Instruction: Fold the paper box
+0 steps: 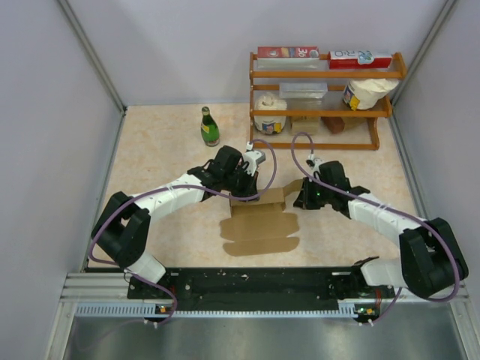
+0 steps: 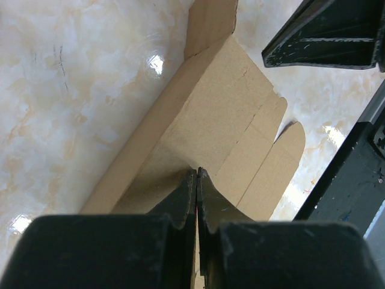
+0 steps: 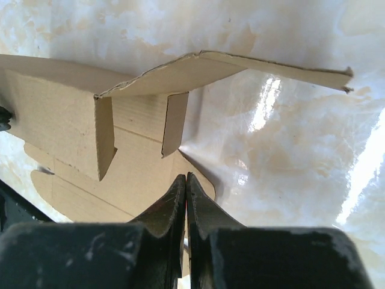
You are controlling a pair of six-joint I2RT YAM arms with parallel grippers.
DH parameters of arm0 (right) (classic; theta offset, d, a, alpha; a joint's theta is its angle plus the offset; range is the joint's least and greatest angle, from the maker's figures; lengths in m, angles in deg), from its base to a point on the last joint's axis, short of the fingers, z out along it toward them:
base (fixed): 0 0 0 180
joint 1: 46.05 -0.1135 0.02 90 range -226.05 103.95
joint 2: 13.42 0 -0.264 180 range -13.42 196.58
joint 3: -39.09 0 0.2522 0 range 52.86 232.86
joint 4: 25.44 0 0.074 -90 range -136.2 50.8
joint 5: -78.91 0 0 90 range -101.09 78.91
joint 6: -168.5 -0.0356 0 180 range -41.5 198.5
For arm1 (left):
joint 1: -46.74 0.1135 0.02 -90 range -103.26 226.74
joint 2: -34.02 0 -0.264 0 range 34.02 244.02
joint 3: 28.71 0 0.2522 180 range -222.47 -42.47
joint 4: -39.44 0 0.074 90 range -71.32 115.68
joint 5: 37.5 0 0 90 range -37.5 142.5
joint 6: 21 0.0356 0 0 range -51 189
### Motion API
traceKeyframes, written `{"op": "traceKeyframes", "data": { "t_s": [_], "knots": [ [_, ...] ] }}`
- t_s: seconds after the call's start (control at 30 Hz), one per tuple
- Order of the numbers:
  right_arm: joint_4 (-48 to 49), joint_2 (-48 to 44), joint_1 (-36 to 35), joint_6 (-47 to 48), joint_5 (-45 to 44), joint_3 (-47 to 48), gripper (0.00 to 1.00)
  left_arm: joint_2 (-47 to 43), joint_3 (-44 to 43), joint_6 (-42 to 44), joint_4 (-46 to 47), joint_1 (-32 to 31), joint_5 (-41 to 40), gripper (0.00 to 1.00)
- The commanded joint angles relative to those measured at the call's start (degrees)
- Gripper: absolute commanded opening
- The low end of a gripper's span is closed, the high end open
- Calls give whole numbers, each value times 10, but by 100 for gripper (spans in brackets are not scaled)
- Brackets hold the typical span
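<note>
The paper box (image 1: 259,221) sits half-raised at the middle of the surface (image 1: 172,142), flaps toward 6 o'clock. My left hand (image 2: 197,180) and right hand (image 3: 186,180) are closed at its ends; grip unclear. It looks light and bendable, so I would pinch wall edges.

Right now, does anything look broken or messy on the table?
Only the paper box looks odd: its far side stands up while the rounded flaps lie flat, and one raised flap's tip looks a bit ragged. The green bottle stands upright; nothing is spilled.
</note>
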Motion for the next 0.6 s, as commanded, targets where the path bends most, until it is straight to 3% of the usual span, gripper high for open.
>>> {"op": "traceKeyframes", "data": {
  "t_s": [0.0, 0.57],
  "knots": [
    [-30, -44, -6, 17, -30, 19, 2, -4, -13, -5, 12, -2, 2, 0],
    [-109, -114, -5, 49, -80, 38, 12, -7, -13, -11, 17, -2, 6, 0]
  ]
}}
